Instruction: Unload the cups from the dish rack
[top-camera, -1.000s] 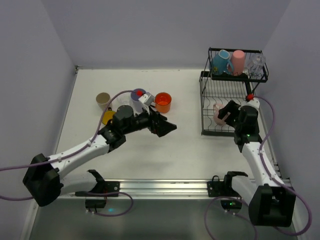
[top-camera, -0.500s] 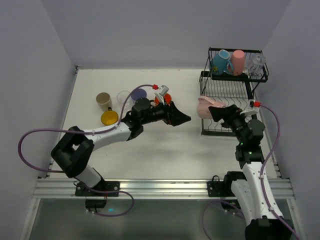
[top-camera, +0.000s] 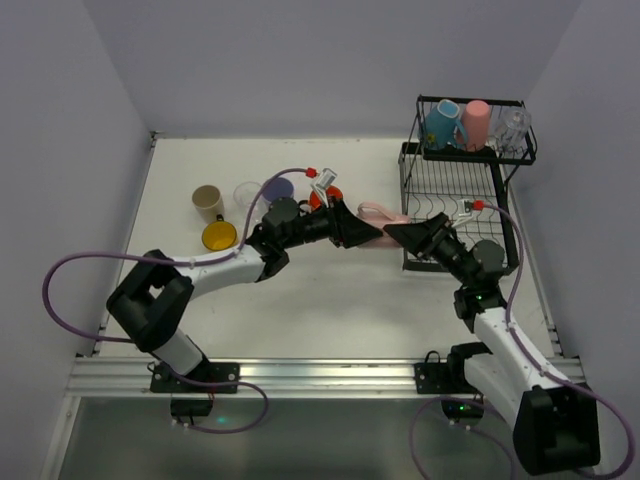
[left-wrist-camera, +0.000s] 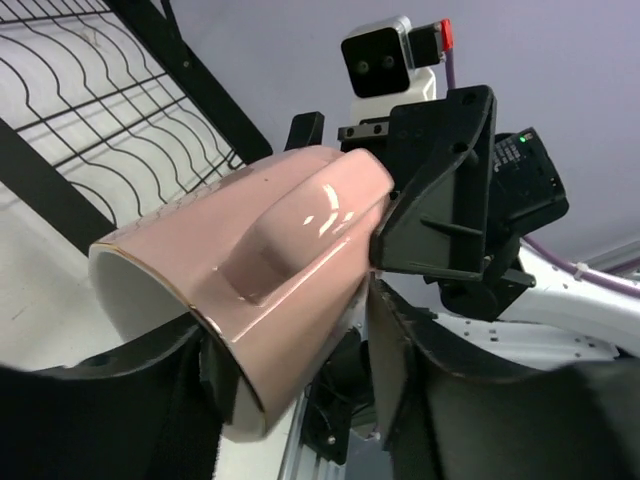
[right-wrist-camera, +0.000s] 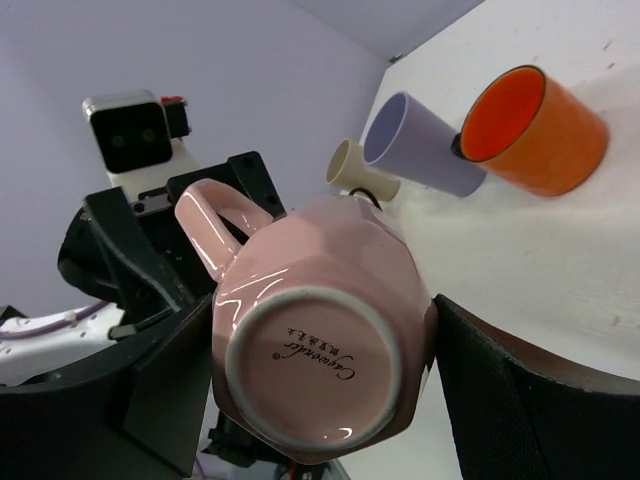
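A pink mug (top-camera: 385, 218) hangs in the air between my two grippers, left of the dish rack (top-camera: 450, 190). My right gripper (top-camera: 402, 236) is shut on its base end; in the right wrist view the mug's underside (right-wrist-camera: 320, 360) fills the space between both fingers. My left gripper (top-camera: 365, 237) reaches its mouth end. In the left wrist view the mug (left-wrist-camera: 290, 240) shows one finger (left-wrist-camera: 215, 380) at its opening and the other (left-wrist-camera: 400, 360) outside the wall, with a narrow gap left. On the rack's upper shelf stand a blue mug (top-camera: 438, 125), a pink cup (top-camera: 476, 122) and a clear cup (top-camera: 513, 128).
On the table's left side stand a beige cup (top-camera: 207, 200), a yellow mug (top-camera: 218, 236), a clear cup (top-camera: 247, 192), a lavender cup (top-camera: 277, 188) and an orange cup (top-camera: 328, 192) partly behind the left arm. The rack's lower tray (left-wrist-camera: 120, 130) lies just right of the mug.
My right gripper lifted the pink mug out of the rack's lower tray and carried it left. The left gripper moved right to meet it, and its jaws have narrowed around the mug's mouth.
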